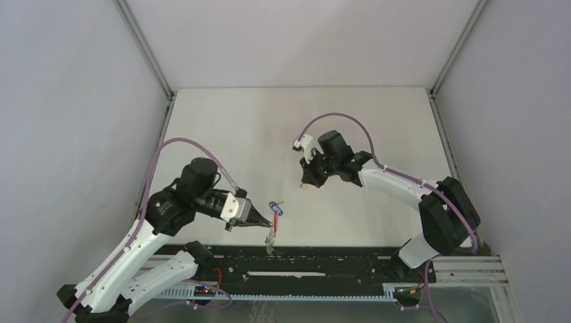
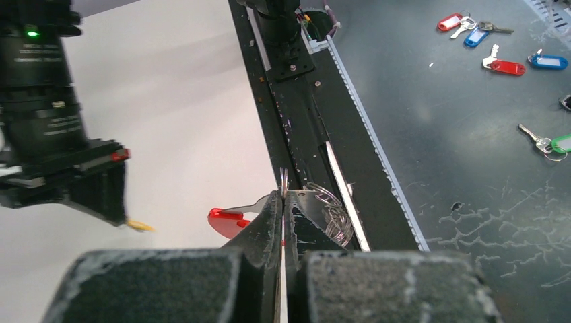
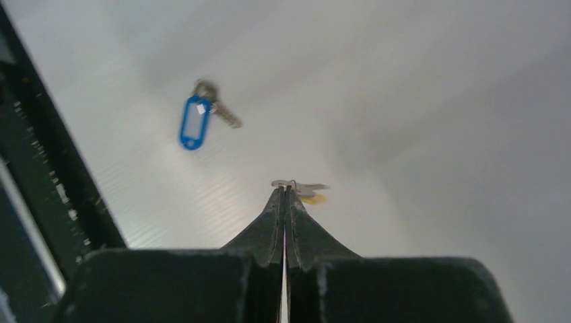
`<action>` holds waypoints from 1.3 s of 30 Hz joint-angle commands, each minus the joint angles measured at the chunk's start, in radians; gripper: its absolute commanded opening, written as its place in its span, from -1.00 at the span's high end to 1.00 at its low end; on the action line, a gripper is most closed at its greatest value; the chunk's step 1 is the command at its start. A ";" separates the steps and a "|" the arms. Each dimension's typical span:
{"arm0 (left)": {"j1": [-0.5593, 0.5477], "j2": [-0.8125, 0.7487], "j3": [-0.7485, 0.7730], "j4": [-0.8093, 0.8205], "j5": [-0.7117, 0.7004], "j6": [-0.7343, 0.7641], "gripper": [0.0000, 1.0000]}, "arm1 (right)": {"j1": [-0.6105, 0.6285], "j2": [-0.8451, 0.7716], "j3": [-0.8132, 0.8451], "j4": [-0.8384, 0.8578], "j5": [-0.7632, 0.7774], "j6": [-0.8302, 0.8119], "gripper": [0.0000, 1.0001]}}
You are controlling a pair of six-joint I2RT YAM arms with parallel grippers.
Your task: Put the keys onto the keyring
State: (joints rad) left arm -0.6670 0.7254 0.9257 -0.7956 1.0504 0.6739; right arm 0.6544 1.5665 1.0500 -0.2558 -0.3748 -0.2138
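No legible text or numbers, blue key tag (image 3: 194,122) insert blurred

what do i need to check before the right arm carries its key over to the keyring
1. Left tool shut on the keyring: ok.
2. Right tool shut on the yellow key, by its small ring: ok.
3. Yellow key lifted off the table: ok.
4. A wire clip turned toward the right tool: cannot tell.
5. Yellow key on the keyring: not ok, the two are well apart.
6. Blue key on the keyring: not ok, it lies loose on the table.
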 commanded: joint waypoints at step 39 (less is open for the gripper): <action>0.037 0.031 0.037 -0.056 0.075 0.085 1.00 | 0.261 0.082 -0.116 -0.029 0.374 0.530 0.56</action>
State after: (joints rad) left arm -0.6540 0.7475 0.9257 -0.8551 1.0706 0.7357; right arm 0.8902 1.6386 0.9207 -0.3080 -0.0467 0.2955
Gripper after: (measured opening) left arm 0.008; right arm 0.174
